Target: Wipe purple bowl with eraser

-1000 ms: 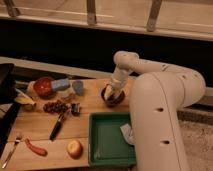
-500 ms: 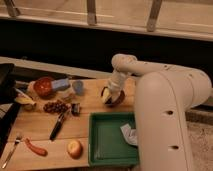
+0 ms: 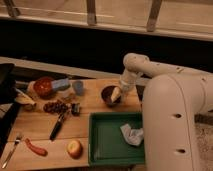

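Over at the back right of the wooden table [image 3: 40, 130], the white arm [image 3: 165, 95] reaches in from the right and bends down, so the gripper [image 3: 121, 89] sits at the purple bowl's [image 3: 110, 95] right rim, clamped on the eraser [image 3: 115, 94], which rests tilted inside the bowl. Compared with half a second ago the eraser has shifted a bit to the right inside the bowl; the bowl hasn't budged. Counting stuff: one purple bowl, one red-orange bowl [image 3: 44, 86], one blue-grey block [image 3: 61, 83], one green tray [image 3: 107, 140] holding a crumpled cloth [image 3: 131, 134], one apple [image 3: 74, 148], one fork [image 3: 12, 148], one black-handled knife [image 3: 57, 126].
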`<action>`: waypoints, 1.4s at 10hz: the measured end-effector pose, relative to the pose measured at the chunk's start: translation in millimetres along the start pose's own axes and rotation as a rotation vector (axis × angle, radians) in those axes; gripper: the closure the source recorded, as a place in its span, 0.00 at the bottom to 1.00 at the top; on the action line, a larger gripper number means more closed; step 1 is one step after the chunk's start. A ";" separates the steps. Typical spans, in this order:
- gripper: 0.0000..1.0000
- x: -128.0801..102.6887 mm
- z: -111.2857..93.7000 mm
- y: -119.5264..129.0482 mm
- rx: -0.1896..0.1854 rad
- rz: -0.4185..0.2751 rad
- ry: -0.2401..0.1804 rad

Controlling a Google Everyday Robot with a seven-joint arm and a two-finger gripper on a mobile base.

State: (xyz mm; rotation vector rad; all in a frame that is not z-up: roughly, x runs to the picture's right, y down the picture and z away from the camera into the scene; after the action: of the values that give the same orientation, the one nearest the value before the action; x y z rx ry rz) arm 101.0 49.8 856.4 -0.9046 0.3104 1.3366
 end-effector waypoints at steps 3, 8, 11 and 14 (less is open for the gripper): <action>1.00 -23.7 -1.8 20.0 -0.010 -0.039 -0.023; 1.00 -2.5 5.7 60.8 -0.001 -0.105 -0.004; 1.00 22.7 5.6 34.2 0.009 -0.031 0.029; 1.00 21.1 -1.0 1.9 0.014 0.056 0.033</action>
State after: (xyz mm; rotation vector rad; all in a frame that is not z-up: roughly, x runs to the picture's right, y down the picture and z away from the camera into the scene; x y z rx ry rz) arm 104.9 63.7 840.9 -0.9123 0.3726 1.3704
